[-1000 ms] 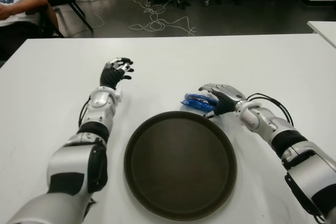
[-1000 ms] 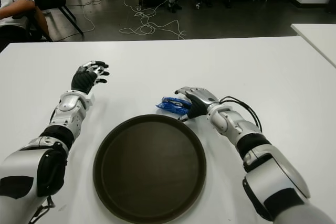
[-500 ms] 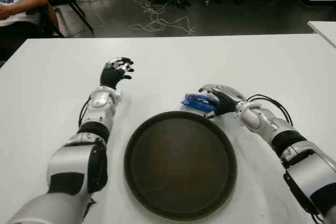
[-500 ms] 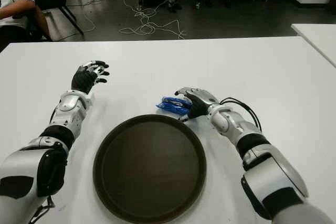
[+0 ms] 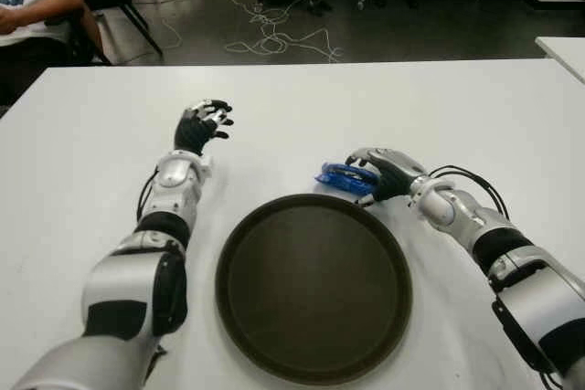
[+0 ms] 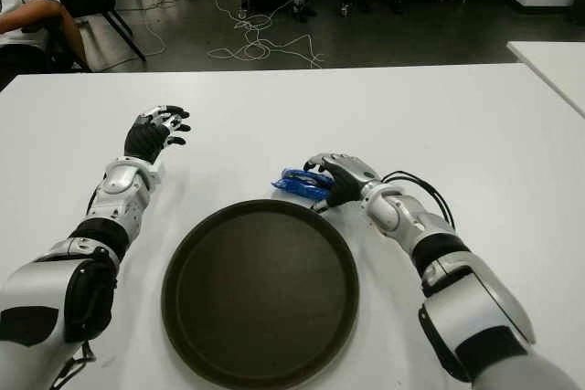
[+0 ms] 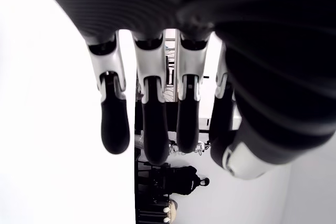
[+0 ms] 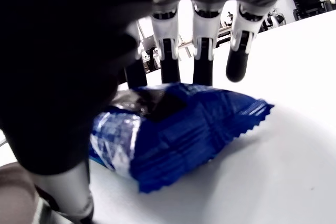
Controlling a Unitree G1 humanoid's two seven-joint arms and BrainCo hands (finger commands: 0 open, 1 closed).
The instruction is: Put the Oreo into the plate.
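Still outside plate (image 5: 313, 291): Oreo (image 5: 344, 177) (tabletop).

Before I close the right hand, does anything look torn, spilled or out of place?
Nothing stands out. The blue Oreo pack lies whole on the table beside the empty plate, under the right hand; left hand idle.

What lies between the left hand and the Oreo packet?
Only bare white table. In the left eye view nothing sits between the left hand and the Oreo packet, which lies under the right hand.
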